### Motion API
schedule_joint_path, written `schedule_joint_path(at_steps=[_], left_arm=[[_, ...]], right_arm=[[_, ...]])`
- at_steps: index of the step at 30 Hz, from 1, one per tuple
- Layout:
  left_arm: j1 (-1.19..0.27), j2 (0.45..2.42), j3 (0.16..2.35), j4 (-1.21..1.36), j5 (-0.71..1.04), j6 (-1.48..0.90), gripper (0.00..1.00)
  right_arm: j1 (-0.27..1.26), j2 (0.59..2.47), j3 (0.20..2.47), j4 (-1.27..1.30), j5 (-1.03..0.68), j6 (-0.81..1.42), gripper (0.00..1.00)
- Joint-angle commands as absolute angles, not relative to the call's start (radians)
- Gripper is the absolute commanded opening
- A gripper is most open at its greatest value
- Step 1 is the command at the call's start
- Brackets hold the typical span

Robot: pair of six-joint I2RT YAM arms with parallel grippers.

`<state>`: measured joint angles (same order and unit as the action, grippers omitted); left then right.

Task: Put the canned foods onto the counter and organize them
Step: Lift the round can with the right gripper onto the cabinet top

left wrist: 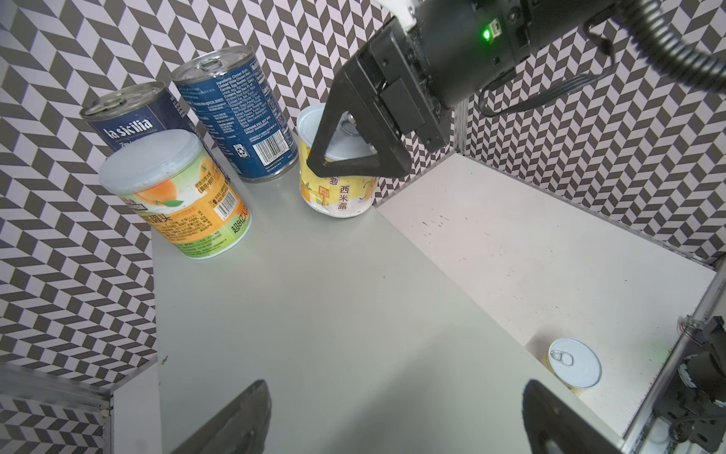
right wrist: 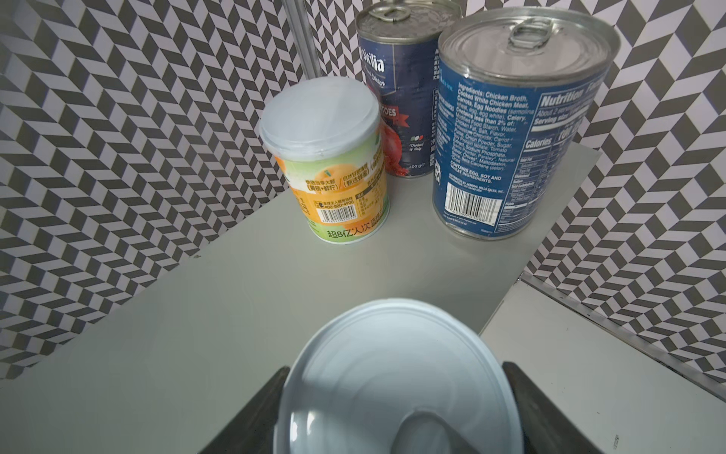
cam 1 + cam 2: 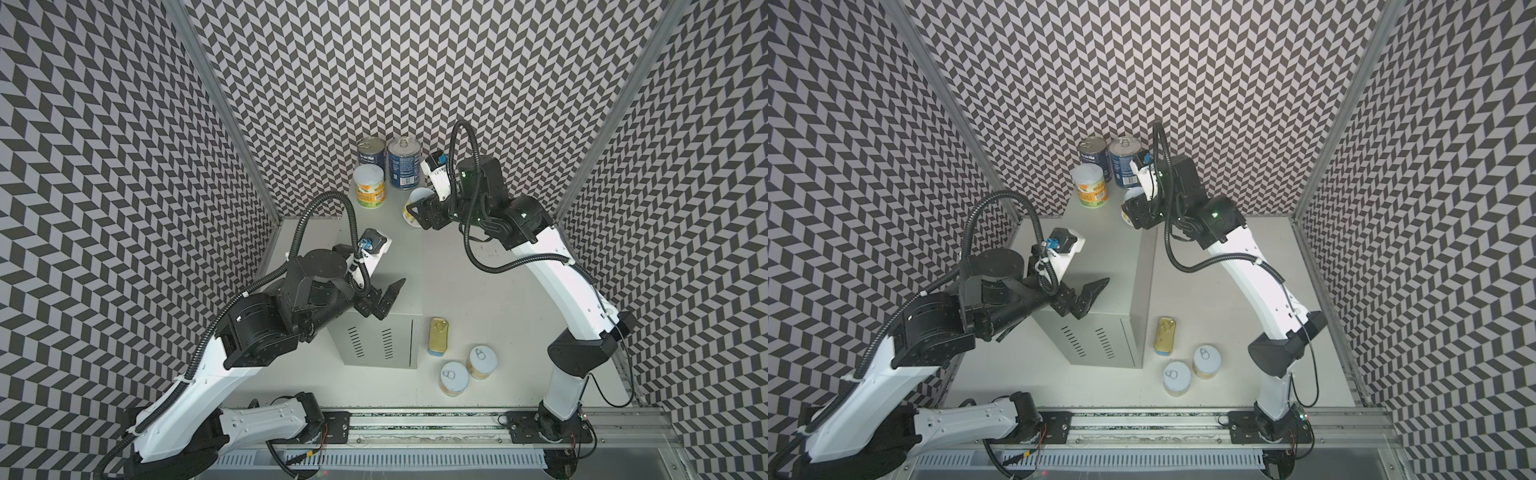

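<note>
Right gripper (image 2: pixel 393 389) is opening around a yellow fruit can (image 1: pixel 341 196) at the right edge of the counter (image 3: pixel 399 249). The left gripper (image 3: pixel 390 297) hangs wide open and empty above the counter's front. Two tall blue cans (image 3: pixel 371 153) (image 3: pixel 402 164) and an orange fruit can (image 3: pixel 369 187) stand at its back. Two more fruit cans (image 3: pixel 454 377) (image 3: pixel 482 362) and the gold tin (image 3: pixel 437 336) sit on the tabletop (image 3: pixel 498 291).

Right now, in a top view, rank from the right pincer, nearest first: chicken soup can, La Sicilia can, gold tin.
1. Chicken soup can, just behind the right pincer on the counter.
2. La Sicilia can, counter's back-left corner.
3. Gold tin, down on the tabletop.
</note>
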<state>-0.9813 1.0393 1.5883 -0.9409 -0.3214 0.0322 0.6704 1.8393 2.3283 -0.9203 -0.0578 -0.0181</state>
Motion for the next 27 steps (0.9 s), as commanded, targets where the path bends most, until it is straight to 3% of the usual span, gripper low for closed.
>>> schedule_joint_path(at_steps=[1,13,17,27], left_arm=[[-0.97,1.04,1.571,-0.9,-0.333,0.037,1.0],[-0.874,1.02,1.504,-0.818,-0.259,0.037,1.0],[-0.851,1.013,1.487,-0.796,-0.241,0.034,1.0],[-0.801,0.976,1.4,-0.684,-0.238,0.023,1.0]], right_arm=[[0.681,1.854,2.367,-0.802,-0.073,-0.021,0.76],[0.683,1.947,2.411,-0.741,-0.082,-0.002,0.81],[0.683,1.939,2.4,-0.715,-0.077,0.002,0.87],[0.686,1.752,2.089,-0.526,-0.075,-0.015,0.96]])
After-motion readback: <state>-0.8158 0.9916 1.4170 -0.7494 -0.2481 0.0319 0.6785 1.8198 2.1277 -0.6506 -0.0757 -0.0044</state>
